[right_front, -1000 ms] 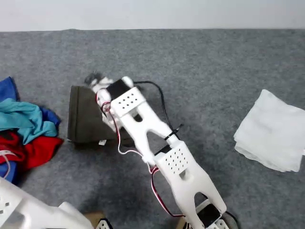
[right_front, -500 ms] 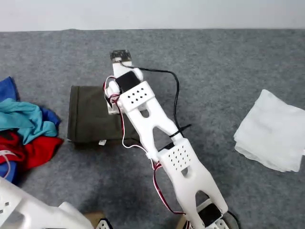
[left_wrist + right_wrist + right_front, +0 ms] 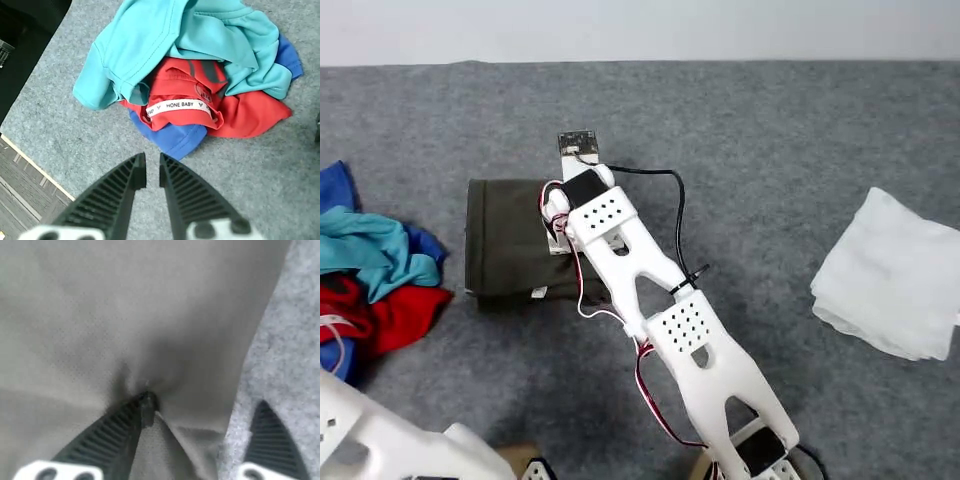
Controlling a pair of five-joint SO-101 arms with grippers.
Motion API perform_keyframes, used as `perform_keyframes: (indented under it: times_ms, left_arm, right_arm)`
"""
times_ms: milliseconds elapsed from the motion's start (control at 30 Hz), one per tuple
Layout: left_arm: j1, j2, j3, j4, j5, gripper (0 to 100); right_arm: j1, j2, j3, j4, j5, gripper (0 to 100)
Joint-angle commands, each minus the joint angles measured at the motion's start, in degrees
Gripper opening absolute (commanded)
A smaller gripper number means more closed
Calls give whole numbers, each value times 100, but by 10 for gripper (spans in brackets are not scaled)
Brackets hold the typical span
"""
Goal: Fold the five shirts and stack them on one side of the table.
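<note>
under the right gripper (image 3: 204, 407), the folded olive shirt (image 3: 125, 315) lies flat on the grey carpeted table (image 3: 295, 340). its jaws are spread wide: one fingertip (image 3: 145, 404) presses into the cloth and dimples it, while the other hangs just past the shirt's edge over bare carpet; nothing is pinched. in the high view, the right arm (image 3: 660, 300) spans from the near table edge to this shirt, with its wrist above the cloth. ahead of the left gripper (image 3: 148, 162) lies a loose heap: teal shirt (image 3: 165, 35) on top, red shirt (image 3: 240, 110) beneath it, blue shirt (image 3: 175, 142) lowest and nearest the fingertips. the left jaws are pressed almost together with a thin gap, holding nothing and apart from the heap. well apart, on the right arm's other side, lies a folded white shirt (image 3: 890, 275).
</note>
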Motion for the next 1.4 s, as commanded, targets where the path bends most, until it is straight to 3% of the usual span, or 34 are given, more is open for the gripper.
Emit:
perform_keyframes:
  times_ms: [0, 100, 333, 567, 733, 833, 1100, 1367]
  left_arm:
    - [18, -79, -22, -79, -18, 61]
    - [18, -79, -22, -79, -18, 61]
    - [18, -79, -31, -79, -44, 61]
    - [18, -79, -57, -176, -44, 61]
    - [18, -79, -57, -281, -44, 61]
    - [18, -79, -57, -404, -44, 61]
    - [229, -44, -13, -457, -44, 61]
    - [782, -79, -13, -448, -26, 60]
  right_arm:
    - [-31, 84, -79, -92, 369, 129]
    - [4, 40, -97, -84, 800, 10]
    - [154, -576, -105, 752, 905, 10]
    - [470, -1534, 220, 813, 1618, 10]
    - [1015, -2352, 1204, 813, 2251, 10]
    - [1490, -2756, 1811, 796, 3077, 9]
    - [2695, -2527, 2040, 347, 6611, 9]
    - [2747, -2009, 2040, -1411, 9196, 9]
